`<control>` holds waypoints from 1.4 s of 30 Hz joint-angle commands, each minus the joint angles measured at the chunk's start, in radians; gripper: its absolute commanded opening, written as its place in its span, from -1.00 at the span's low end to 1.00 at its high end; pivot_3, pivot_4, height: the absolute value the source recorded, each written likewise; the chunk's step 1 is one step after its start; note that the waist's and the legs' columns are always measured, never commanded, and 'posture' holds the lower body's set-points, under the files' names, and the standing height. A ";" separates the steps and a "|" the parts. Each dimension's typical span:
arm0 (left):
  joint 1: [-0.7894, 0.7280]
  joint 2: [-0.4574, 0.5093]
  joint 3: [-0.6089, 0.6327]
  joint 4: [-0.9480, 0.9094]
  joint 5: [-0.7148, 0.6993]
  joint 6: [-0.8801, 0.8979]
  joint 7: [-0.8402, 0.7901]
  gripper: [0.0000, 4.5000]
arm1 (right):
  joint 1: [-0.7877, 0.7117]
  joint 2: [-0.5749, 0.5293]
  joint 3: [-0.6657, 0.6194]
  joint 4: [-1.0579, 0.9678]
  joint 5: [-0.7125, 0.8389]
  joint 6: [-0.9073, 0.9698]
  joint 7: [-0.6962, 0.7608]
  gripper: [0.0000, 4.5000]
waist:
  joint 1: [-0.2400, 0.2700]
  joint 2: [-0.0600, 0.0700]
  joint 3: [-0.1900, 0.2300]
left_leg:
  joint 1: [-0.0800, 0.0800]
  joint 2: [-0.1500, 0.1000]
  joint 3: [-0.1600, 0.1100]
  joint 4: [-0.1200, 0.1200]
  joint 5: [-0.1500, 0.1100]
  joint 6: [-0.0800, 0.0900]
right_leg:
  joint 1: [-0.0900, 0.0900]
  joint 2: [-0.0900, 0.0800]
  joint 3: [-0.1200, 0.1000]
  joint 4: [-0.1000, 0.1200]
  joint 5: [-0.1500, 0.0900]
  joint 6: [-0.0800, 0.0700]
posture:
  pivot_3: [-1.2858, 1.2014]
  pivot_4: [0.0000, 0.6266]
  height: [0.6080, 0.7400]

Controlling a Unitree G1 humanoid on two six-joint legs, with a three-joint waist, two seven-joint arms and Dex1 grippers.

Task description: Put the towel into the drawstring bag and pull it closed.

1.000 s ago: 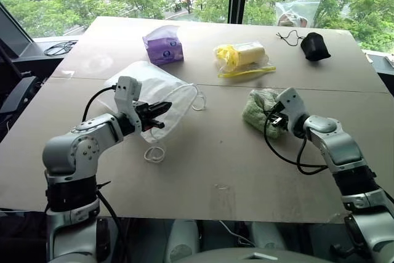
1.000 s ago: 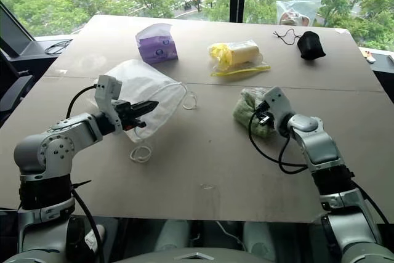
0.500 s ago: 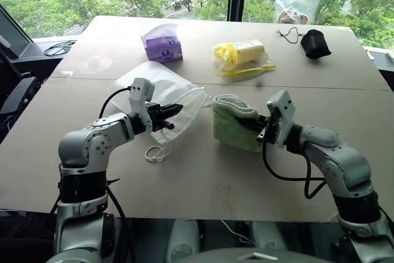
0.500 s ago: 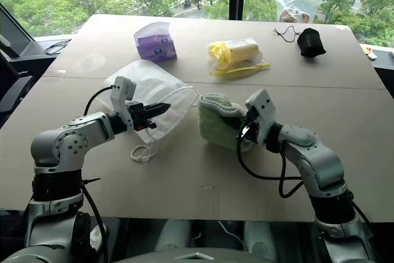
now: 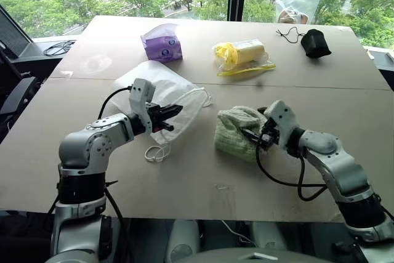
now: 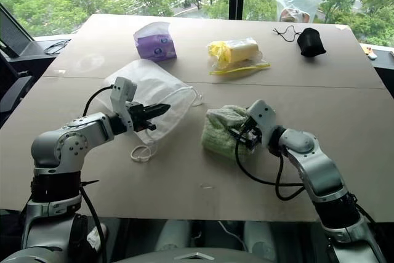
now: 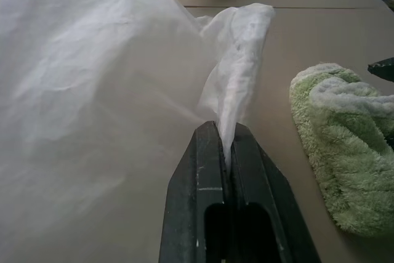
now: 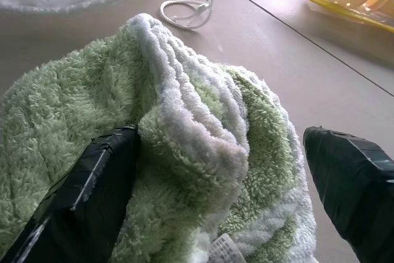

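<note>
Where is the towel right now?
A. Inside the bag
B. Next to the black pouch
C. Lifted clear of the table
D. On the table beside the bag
D: the towel lies crumpled on the table, apart from the bag.

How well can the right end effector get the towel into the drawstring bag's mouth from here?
Probably not yet. The right end effector stands open around the towel, which lies beside the drawstring bag. The left end effector only pinches the rim's fabric, so no open mouth shows.

Both arms: silver-grey rounded shells w/ black joint bands, black cables looping at wrists. Left gripper & right gripper: black fingers, pale grey wrist housings.
</note>
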 commanded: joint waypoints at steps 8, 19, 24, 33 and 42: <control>-0.020 -0.009 0.025 -0.049 -0.031 -0.023 -0.002 -1.00 | -0.109 0.040 0.063 0.317 -0.008 0.179 0.061 0.98 | -0.004 -0.002 -0.002 | 0.002 0.000 0.000 0.000 0.000 0.000 | 0.001 0.001 0.000 0.000 0.000 -0.001 | 0.03 -0.52 1.00; 0.032 -0.012 0.016 -0.091 -0.023 -0.043 0.015 -1.00 | -0.072 0.062 0.001 0.239 0.054 0.139 0.095 -0.34 | -0.002 -0.004 -0.004 | 0.003 0.002 0.000 0.000 -0.001 -0.001 | 0.002 0.000 0.001 0.001 0.000 0.000 | 0.03 -0.52 1.00; 0.037 -0.002 -0.033 -0.091 0.010 -0.074 0.012 -1.00 | 0.012 0.167 -0.132 0.058 0.243 0.050 0.140 -0.97 | 0.000 -0.003 -0.003 | 0.001 0.001 -0.001 0.000 -0.001 -0.001 | 0.001 0.000 0.001 0.000 0.000 0.000 | 0.03 -0.52 1.00; 0.009 -0.065 -0.067 -0.115 -0.041 -0.068 -0.011 -1.00 | -0.079 0.339 -0.019 0.180 0.227 -0.132 0.140 -0.97 | -0.004 0.001 0.001 | 0.001 0.001 0.000 -0.001 0.000 0.000 | -0.001 0.001 0.002 0.000 0.000 0.000 | 0.03 -0.52 1.00; -0.010 -0.092 -0.063 -0.154 -0.082 -0.047 0.006 -1.00 | -0.224 0.360 0.182 0.644 -0.175 -0.458 -0.009 -0.97 | -0.004 0.001 0.001 | 0.000 -0.002 0.000 -0.001 0.002 -0.004 | -0.001 0.002 0.002 0.000 0.001 -0.002 | 0.03 -0.52 1.00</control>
